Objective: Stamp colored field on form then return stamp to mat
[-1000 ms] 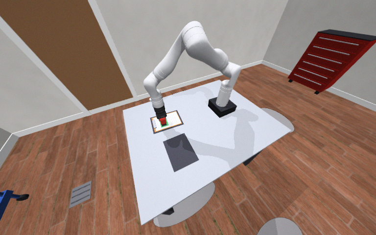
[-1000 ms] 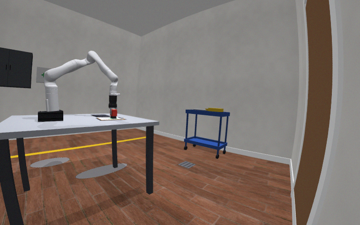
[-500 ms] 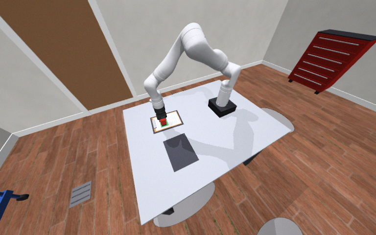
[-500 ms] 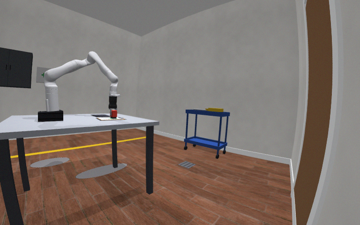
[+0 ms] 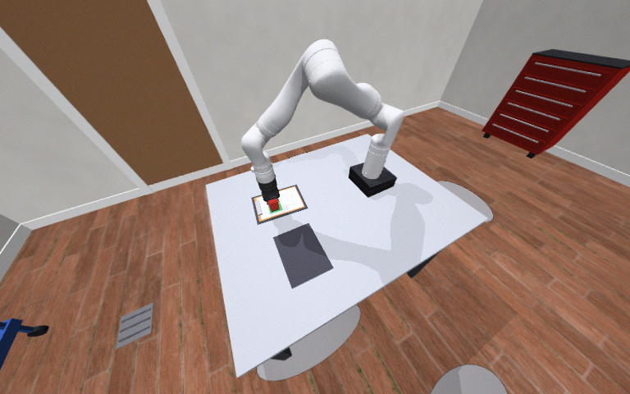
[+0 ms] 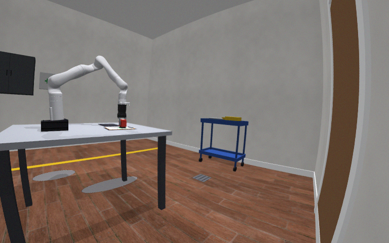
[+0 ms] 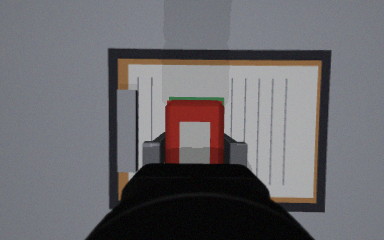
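From the top view, the form (image 5: 289, 200) lies near the far left edge of the white table (image 5: 362, 241), inside a dark border. The dark mat (image 5: 302, 254) sits apart from it, toward the table's middle, with bare table between the two. The arm's black base (image 5: 384, 181) stands well off to the right. The gripper (image 5: 273, 203) points straight down over the form, and the red stamp (image 5: 274, 204) sits under it on the green field (image 5: 277, 209).

From the exterior view, the form (image 6: 120, 128) lies close to the table's (image 6: 85, 134) near right corner, with open floor beyond that edge. The stamp (image 6: 122, 123) stands upright on the form, directly under the gripper (image 6: 122, 119).

In the wrist view, the fingers stand wide and are closed on the stamp's (image 7: 172, 130) two sides. A thin green strip of the field (image 7: 196, 99) shows just past the stamp's far edge. The form's (image 7: 280, 130) ruled lines run on either side.
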Robot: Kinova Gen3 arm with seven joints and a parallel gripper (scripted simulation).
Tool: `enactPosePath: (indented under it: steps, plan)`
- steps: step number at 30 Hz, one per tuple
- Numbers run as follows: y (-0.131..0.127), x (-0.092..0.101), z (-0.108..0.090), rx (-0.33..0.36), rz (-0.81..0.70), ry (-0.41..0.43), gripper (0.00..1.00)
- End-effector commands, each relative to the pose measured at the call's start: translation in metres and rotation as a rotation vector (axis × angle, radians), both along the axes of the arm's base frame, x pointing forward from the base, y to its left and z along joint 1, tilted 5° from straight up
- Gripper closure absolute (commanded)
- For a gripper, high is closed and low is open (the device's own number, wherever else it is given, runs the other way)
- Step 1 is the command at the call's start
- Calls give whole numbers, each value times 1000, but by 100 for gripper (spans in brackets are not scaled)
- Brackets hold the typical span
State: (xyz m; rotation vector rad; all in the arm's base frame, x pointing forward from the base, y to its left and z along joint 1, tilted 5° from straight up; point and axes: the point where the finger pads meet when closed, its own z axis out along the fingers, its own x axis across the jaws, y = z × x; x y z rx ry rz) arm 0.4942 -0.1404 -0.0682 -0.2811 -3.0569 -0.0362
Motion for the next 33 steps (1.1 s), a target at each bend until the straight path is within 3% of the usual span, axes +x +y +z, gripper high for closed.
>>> enactPosePath:
  steps: [1, 9, 22, 33]
  plan:
    - [0, -2, -2, 0, -1, 6, 42]
    - [0, -2, 0, 0, -1, 6, 42]
    - [-1, 0, 26, 0, -1, 6, 42]
    - [-1, 0, 27, 0, -1, 6, 42]
